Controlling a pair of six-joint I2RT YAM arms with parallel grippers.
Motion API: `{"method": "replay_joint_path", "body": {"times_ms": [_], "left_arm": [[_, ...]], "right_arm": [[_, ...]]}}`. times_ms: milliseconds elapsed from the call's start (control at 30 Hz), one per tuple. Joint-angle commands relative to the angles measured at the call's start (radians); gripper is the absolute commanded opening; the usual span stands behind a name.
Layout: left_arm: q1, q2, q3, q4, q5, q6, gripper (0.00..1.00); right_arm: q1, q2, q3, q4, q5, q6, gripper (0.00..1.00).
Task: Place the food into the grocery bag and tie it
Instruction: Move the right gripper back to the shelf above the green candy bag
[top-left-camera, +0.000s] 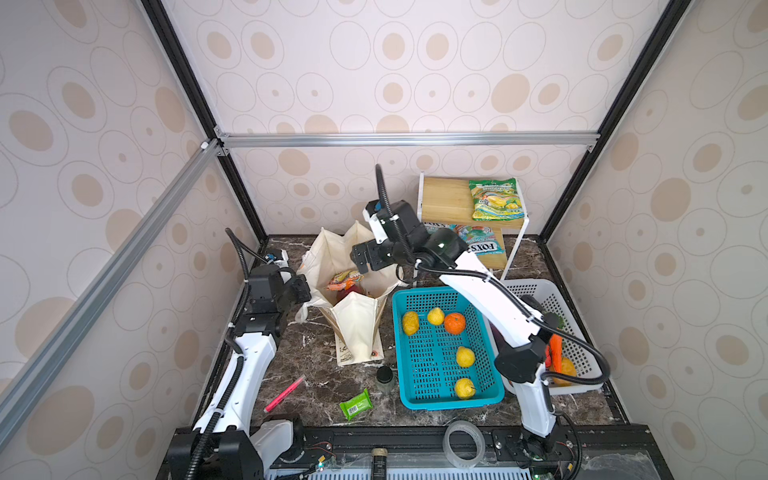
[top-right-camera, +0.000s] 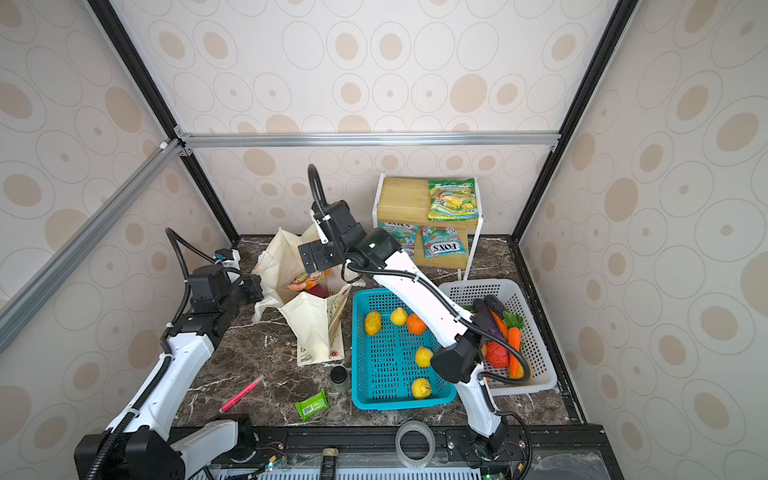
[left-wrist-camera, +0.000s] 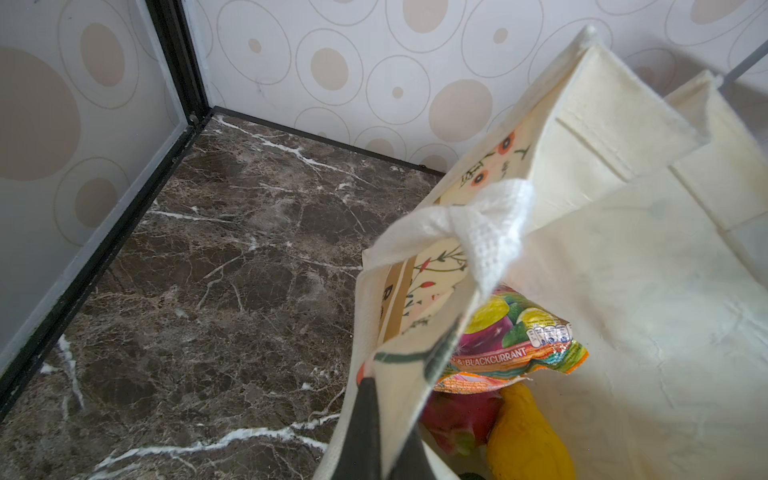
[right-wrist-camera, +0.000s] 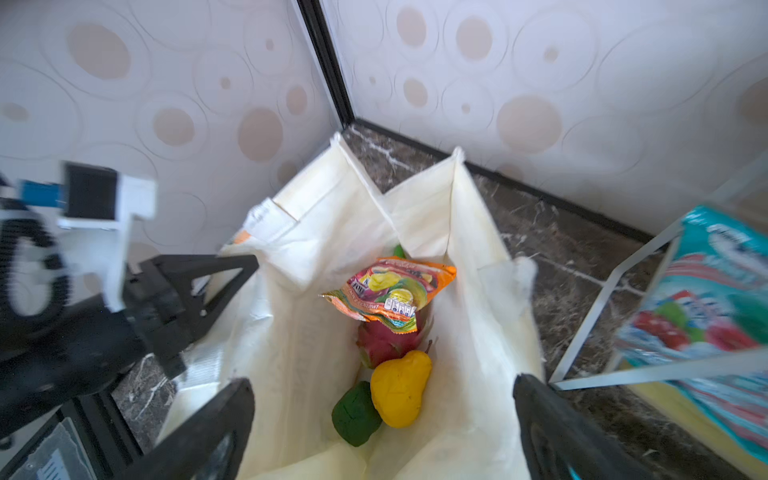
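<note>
Left fingers (left-wrist-camera: 366, 419): you had them clamped on bag (left-wrist-camera: 623, 291) rim.
Right fingers (right-wrist-camera: 208, 424): spread wide, empty, above bag.
Risk: rim slip could collapse the mouth.

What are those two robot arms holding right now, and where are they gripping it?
Left gripper: jaws shut on the cream canvas tote bag's top edge, beside its white handle. Right gripper: jaws open above the bag, holding nothing.
</note>
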Motion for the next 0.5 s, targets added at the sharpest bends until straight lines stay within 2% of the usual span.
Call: {"method": "replay_joint_path", "body": {"times_ms": [0, 133, 467], "left_arm": [[0.005, -0.021, 0.01, 0.023, 0.012, 0.005, 0.0], [0.005, -0.024, 0.01, 0.025, 0.017, 0.005, 0.0], [0.005, -0.025, 0.008, 0.024, 0.017, 0.004, 0.0]], "right_arm": [[-0.004, -0.091, -0.052, -0.018, 0.139, -0.057, 1.0], [-0.047, -0.157, -0.07, -0.054, 0.254, -0.087, 1.0], [-0.347, -0.19, -0.081, -0.134, 0.27, -0.088, 1.0]]}}
